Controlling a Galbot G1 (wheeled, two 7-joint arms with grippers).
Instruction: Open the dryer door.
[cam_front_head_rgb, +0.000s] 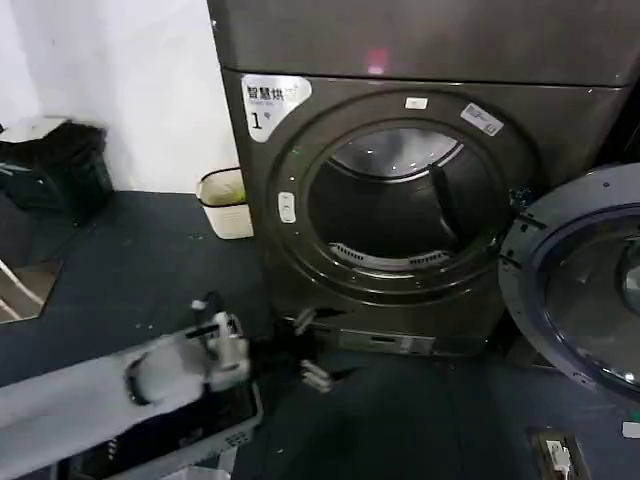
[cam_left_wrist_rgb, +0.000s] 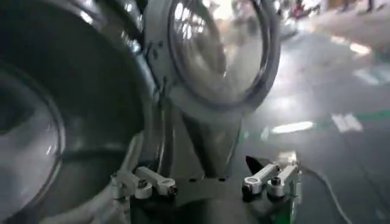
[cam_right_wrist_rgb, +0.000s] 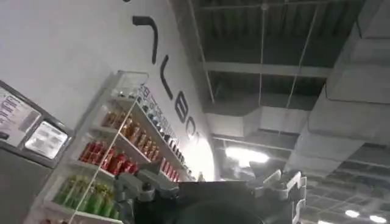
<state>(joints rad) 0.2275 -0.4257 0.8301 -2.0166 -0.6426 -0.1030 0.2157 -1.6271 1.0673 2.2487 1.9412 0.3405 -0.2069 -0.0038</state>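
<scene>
Head view: dryer door swung wide open; left claw spread, gripping nothing, low before dryer.

your head view cuts the open dryer door off at the right edge, so its far rim and most of the glass are lost to you, well away from the left gripper, and the dryer runs off the top. the fine printing on the white label above that gripper is too small to read. in the left wrist view the door and drum beyond the fingers are smeared with blur.
</scene>
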